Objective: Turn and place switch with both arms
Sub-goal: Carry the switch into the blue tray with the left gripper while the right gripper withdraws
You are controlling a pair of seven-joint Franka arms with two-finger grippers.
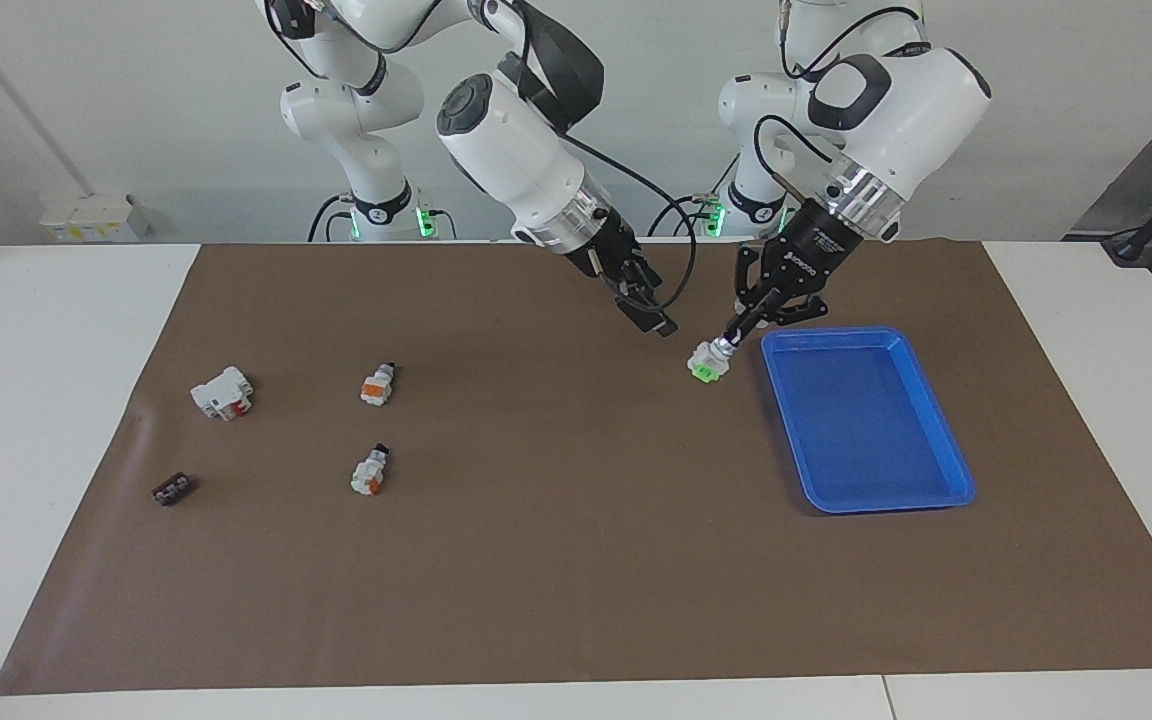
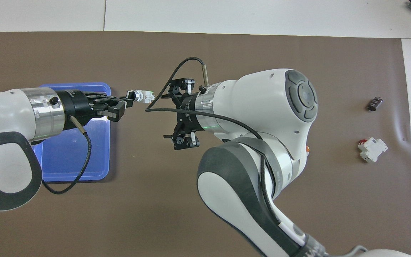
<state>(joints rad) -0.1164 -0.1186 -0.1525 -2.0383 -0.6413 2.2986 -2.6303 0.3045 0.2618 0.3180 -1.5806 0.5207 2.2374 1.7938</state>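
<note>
Your left gripper (image 1: 729,343) is pinching the switch (image 1: 707,362) by its knob end, in the air beside the blue tray (image 1: 946,440). Right gripper (image 1: 652,318) is spread wide, empty. It's probably light, hard, slick plastic, so grip flat faces.

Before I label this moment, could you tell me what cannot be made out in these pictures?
- Two spare switches: overhead view, mostly hidden under the right arm.
- Held switch, its knob: both views, covered by the left hand.
- Tray: overhead view, partly hidden by the left arm.
- Black block: both views, too small for detail.
</note>
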